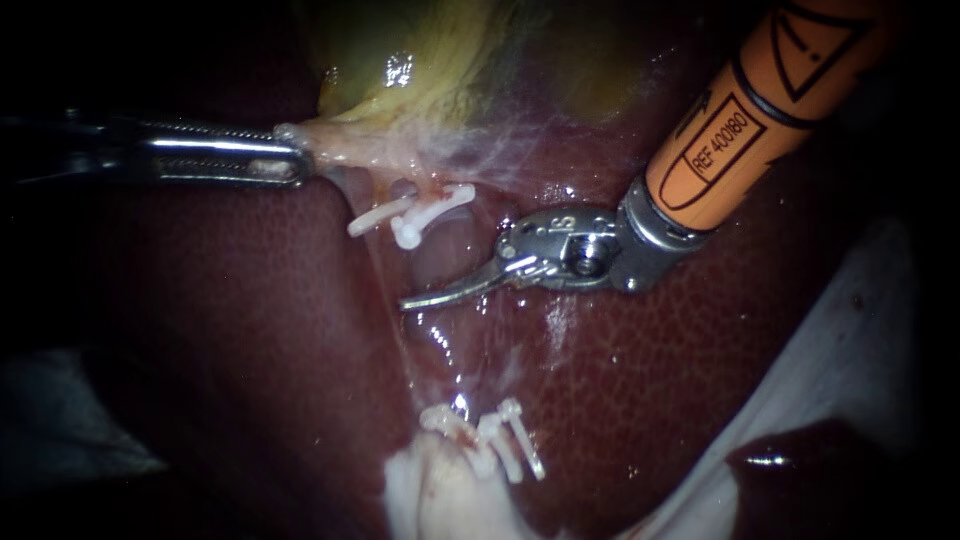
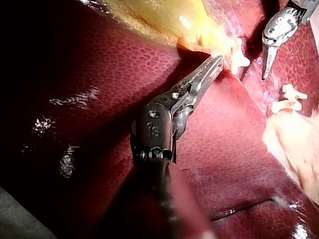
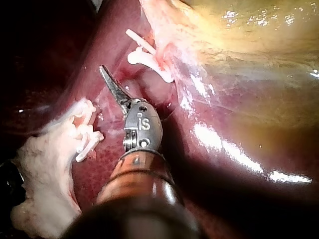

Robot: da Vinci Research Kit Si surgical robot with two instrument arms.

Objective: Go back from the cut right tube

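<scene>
Dark red liver (image 1: pixel 250 330) fills the background, wet and mottled, with the yellow-green gallbladder (image 1: pixel 420 60) lying against it. My left instrument (image 1: pixel 292 165) reaches the gallbladder's pale lower edge. Its tool is clamped on a fold of that edge, both jaws touching it, and the fold is stretched thin.

Just below the gallbladder sit the upper clips (image 1: pixel 425 212), white and side by side. The short pinkish stump of the right tube (image 1: pixel 440 250) hangs under them. Which clip holds which tube I cannot tell. Farther from the gallbladder, across a strip of bare glistening liver, the lower clips (image 1: pixel 500 440) cluster beside a lump of pale tissue (image 1: pixel 430 495).

My right instrument (image 1: pixel 412 299), on an orange shaft, lies between the two clip groups, nearer the gallbladder. Its tool is a pair of slim curved blades lying together with no gap. It holds nothing, and its point is apart from the stump.

White cloth (image 1: pixel 850 330) shows past the liver's edge, well away from the gallbladder.
</scene>
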